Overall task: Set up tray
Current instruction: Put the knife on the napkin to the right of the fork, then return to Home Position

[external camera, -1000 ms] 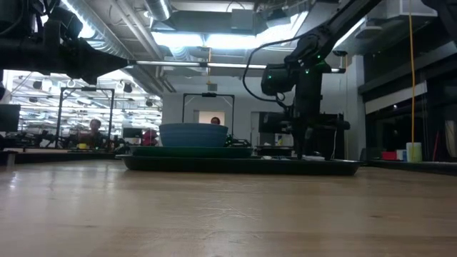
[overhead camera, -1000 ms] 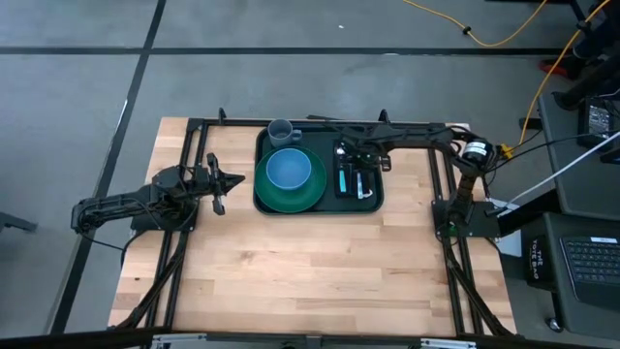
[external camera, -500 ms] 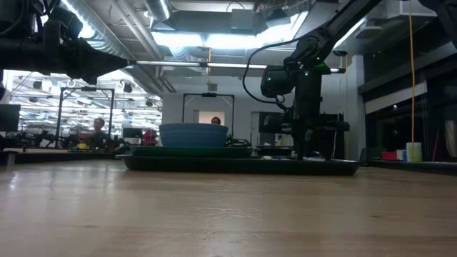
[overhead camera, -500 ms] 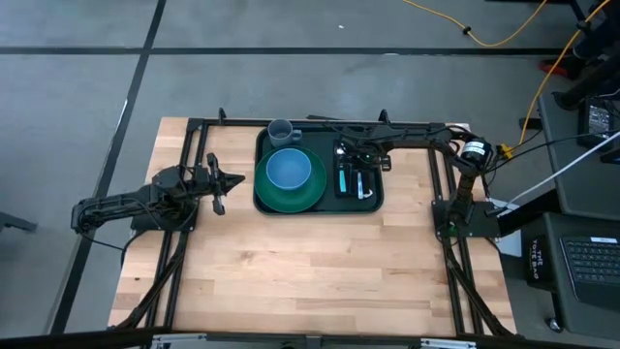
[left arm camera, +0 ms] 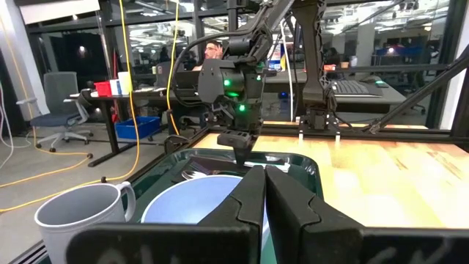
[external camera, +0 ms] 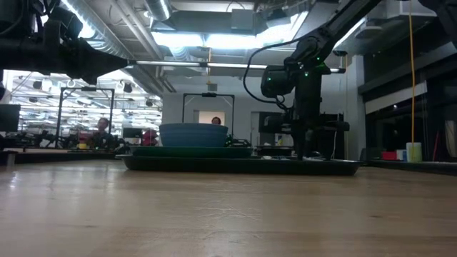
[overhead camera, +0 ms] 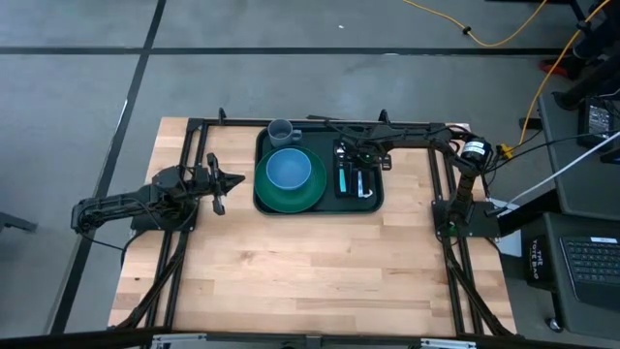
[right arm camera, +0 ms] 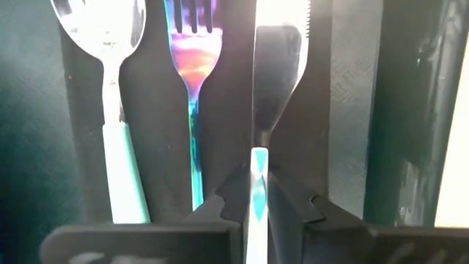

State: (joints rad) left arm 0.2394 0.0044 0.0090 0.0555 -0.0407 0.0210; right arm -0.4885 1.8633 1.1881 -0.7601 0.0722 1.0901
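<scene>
The dark green tray (overhead camera: 380,199) lies at the table's far middle. It carries a green plate (overhead camera: 308,198) with a blue bowl (overhead camera: 288,169), and a black napkin (right arm camera: 341,110) on its right half. A spoon (right arm camera: 110,88), a fork (right arm camera: 192,66) and a knife (right arm camera: 278,66) lie side by side on the napkin. My right gripper (right arm camera: 259,192) points down over the napkin, slightly open over the knife. My left gripper (overhead camera: 229,181) waits shut left of the tray, level above the table. A grey mug (overhead camera: 281,131) stands at the tray's far left corner. My right gripper holds its two fingers slightly open over the knife's teal handle (right arm camera: 259,165), just behind the blade. The fingers come from above, pointing down, and lie across the handle. The knife lies flat on the black napkin, next to the fork.
A black metal frame (overhead camera: 232,124) runs along the table's far, left and right sides. Bare wooden tabletop (overhead camera: 310,262) stretches from the tray to the near edge. In the low view people sit in the room far behind the table.
</scene>
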